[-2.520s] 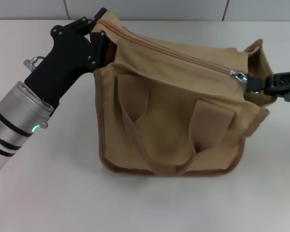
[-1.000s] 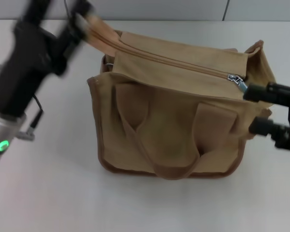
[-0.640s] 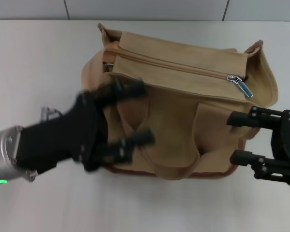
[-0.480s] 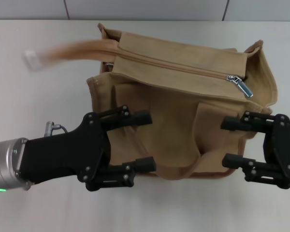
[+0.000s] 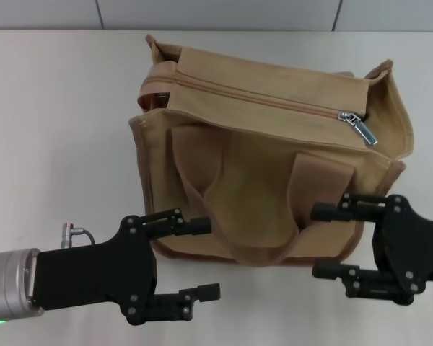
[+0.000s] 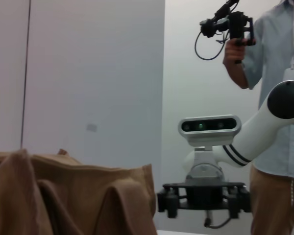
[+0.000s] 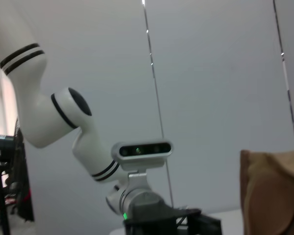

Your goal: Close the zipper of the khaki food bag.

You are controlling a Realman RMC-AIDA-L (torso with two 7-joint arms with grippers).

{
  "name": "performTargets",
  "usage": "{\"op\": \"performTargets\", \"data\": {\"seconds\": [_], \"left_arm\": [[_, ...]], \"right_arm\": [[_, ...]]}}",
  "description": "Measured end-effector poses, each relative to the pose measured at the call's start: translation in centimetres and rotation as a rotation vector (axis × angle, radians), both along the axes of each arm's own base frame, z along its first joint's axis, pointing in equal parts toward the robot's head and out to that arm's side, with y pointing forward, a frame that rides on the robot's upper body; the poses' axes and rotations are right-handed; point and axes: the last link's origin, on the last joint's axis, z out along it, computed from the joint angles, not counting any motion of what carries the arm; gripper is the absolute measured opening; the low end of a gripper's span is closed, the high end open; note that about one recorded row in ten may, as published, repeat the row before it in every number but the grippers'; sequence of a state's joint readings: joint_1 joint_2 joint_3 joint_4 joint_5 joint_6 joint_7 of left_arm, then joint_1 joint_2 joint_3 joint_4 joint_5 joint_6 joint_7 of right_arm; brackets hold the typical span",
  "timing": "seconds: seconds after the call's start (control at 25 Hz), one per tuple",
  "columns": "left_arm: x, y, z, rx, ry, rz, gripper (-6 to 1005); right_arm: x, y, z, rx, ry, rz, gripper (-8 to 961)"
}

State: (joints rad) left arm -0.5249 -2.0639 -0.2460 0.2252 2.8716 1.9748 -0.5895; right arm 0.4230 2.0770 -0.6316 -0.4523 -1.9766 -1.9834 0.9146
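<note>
- Left gripper (image 5: pixel 195 259): black fingers spread apart, nothing held, hung at the near left corner of the khaki food bag (image 5: pixel 274 151).
- Right gripper (image 5: pixel 332 241): fingers likewise apart, empty, just off the bag's near right corner.
- Zipper (image 5: pixel 274 101) lies beyond both grippers along the bag top; its shiny metal pull tab (image 5: pixel 366 131) is seen at the right end.
- Risk: soft canvas could be snagged by a finger; the slack strap handle (image 5: pixel 252 249) hangs between both grippers.
- Bag is boxy, limp, brown-trimmed; it may slide on the smooth table (image 5: pixel 58 144) if bumped.
</note>
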Motion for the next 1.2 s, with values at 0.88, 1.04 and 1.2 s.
{"op": "performTargets", "data": {"seconds": [0.88,1.04,1.2], "left_arm": [[-0.9,-0.2,-0.1,0.018,0.038,0.038,768],[-1.0,-0.2,-0.1,0.018,0.037,0.04,768],[-1.0,-0.3,-0.2,0.018,0.036,0.042,768]], "right_arm": [[1.0,-0.9,-2.6,-0.059,-0.093,-0.023,655],[1.1,-1.0,-2.7,-0.059,-0.093,-0.029,655],[1.2,-1.1,-2.7,-0.059,-0.093,-0.032,655]]}}
